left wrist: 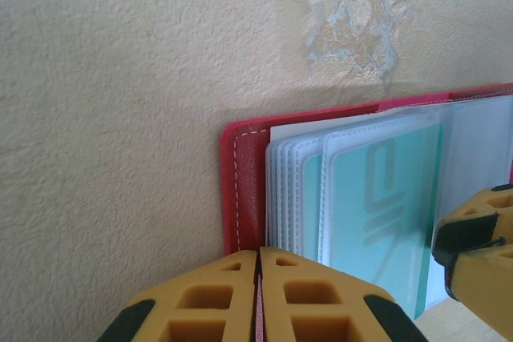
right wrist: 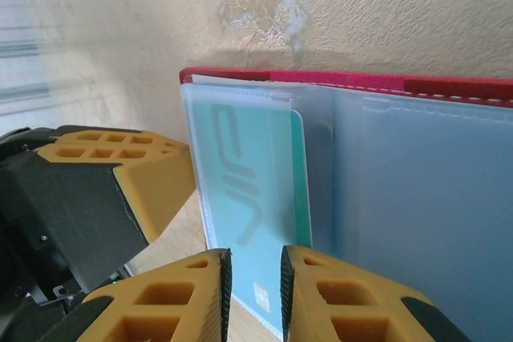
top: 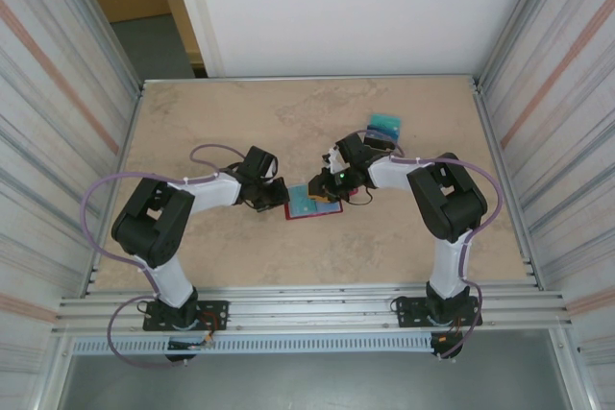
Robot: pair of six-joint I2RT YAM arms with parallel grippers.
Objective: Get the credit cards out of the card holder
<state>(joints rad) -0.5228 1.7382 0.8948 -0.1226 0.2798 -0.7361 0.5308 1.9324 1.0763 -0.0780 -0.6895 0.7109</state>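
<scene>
**Top view:** The red card holder (top: 312, 206) lies open near the middle of the marbled desk (top: 221, 122), and both arms bend in on it. The left claw (top: 280, 196) is at its left edge and the right claw (top: 324, 186) over its right half. A small stack of loose cards (top: 385, 125) sits well apart, toward the far right.

**Left wrist:** The left claw (left wrist: 258, 294) is clenched, fingertips together at the near edge of the card holder (left wrist: 243, 190). A sliver of red shows between them, so it appears to be pinching the cover to hold it in place. Clear pockets fan out beside it, with a teal card (left wrist: 385, 198) in the top one. A finger of the right claw (left wrist: 478, 258) edges in from the right.

**Right wrist:** The right claw (right wrist: 255, 294) hangs over the near end of the teal card (right wrist: 256, 174) with its jaws a little apart. The card is wider than the gap, so nothing is pinched. The card looks partway out of its pocket. The left claw (right wrist: 120, 190) sits just beside the card holder (right wrist: 361, 82) at its left side.

The step in hand looks like drawing this one card free while the other arm steadies the card holder. The next move calls for a firm hold on the card's exposed end and a straight pull along the pocket. More teal shows in the pockets beneath, so the job seems far from done.
</scene>
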